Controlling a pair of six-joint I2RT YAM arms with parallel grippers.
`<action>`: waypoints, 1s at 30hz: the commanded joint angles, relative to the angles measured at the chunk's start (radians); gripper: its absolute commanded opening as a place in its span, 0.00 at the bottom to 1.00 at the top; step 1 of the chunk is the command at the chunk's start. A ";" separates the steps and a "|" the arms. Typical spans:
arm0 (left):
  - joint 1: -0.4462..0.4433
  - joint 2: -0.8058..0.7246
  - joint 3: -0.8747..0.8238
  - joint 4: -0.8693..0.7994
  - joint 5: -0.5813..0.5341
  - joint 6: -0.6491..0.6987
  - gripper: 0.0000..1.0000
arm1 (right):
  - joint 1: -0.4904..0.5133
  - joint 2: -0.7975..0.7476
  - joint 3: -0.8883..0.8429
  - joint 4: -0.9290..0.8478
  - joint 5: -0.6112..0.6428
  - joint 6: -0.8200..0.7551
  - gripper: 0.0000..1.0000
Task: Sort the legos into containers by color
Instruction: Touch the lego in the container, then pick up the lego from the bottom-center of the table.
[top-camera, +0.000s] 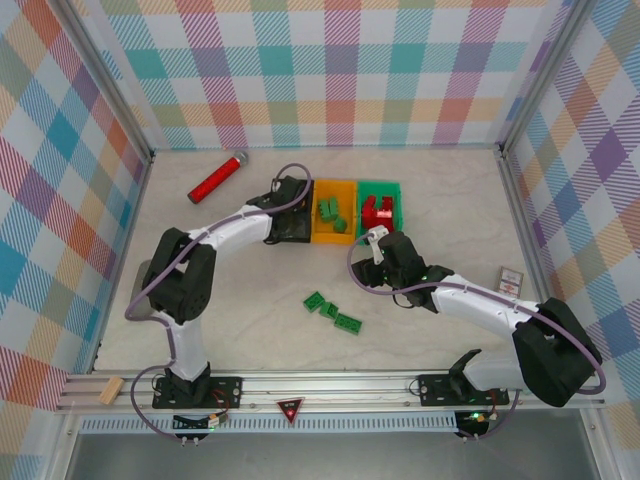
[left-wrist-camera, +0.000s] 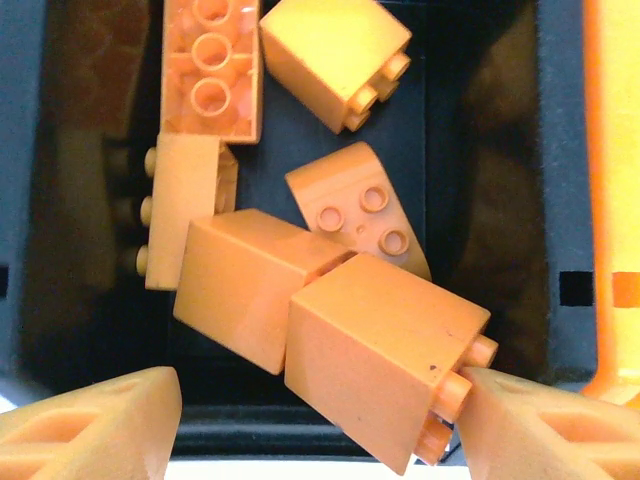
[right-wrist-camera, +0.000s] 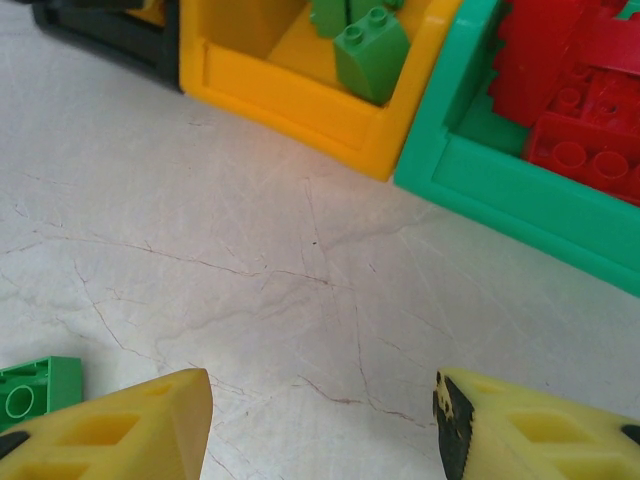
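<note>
- The left fingers (left-wrist-camera: 90, 425) hang spread wide and empty over the black bin (left-wrist-camera: 565, 150). Inside lie several orange bricks (left-wrist-camera: 380, 370). The studs of the nearest one sit just beside one finger.
- The right fingers (right-wrist-camera: 530, 430) are also spread wide, holding nothing. They are low over the bare bench (right-wrist-camera: 300, 300), near the fronts of the yellow bin (right-wrist-camera: 300, 100) and the green bin (right-wrist-camera: 520, 190).
- The yellow bin holds green bricks (right-wrist-camera: 370, 55), and the green bin holds red bricks (right-wrist-camera: 580, 90).
- Three loose green bricks (top-camera: 331, 311) lie close together on the bench between the arms, well apart from the bins. They look like the last ones left to sort.
- The bricks are probably light, stiff, hard plastic with slick sides, so they could skid or pop out of a crooked pinch.
- The best hold is likely across two flat opposite side walls, clear of the studs. The loose ones lie low, so the fingers would need to drop almost to the bench.
</note>
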 joint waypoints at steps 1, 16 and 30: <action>0.013 0.051 0.035 -0.075 0.004 -0.003 0.71 | -0.003 -0.018 -0.006 0.002 0.005 -0.008 0.61; 0.013 -0.267 -0.185 0.064 0.060 -0.004 0.72 | -0.003 0.001 0.000 0.007 -0.013 -0.010 0.61; 0.024 -0.551 -0.505 0.225 0.040 0.007 0.72 | 0.137 0.086 0.110 -0.182 -0.298 0.036 0.60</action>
